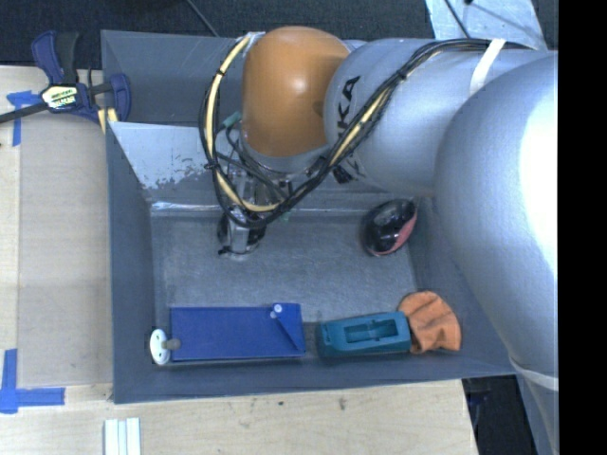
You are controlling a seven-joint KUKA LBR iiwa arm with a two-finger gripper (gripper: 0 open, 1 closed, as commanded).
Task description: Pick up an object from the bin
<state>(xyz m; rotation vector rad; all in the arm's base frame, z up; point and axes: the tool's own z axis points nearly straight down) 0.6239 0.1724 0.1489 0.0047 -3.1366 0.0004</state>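
Over the back-left stretch of the bin's bare floor hangs the tool, low and close under the rear wall, with no loose thing beneath it. Whether it stands wide or narrow I cannot tell, since the orange cover and the looped cables hide much of it from above. Nothing can be seen held, so I judge the pick as not yet made: choosing a thing, closing on it and lifting it are all left.

5 things lie in the bin, all apart from the tool. Nearest on the right is a black and red rounded thing, by the rear wall and just beside the arm. Along the front wall runs a row: a flat blue box, a small white round piece touching its left end, a teal block just beside its right end, and a crumpled orange thing touching the teal block.

Open floor separates the tool from that front row, so little blocks the way. The row hugs the front wall, though, which may crowd a grasp, and the blue box lies flat and wide.
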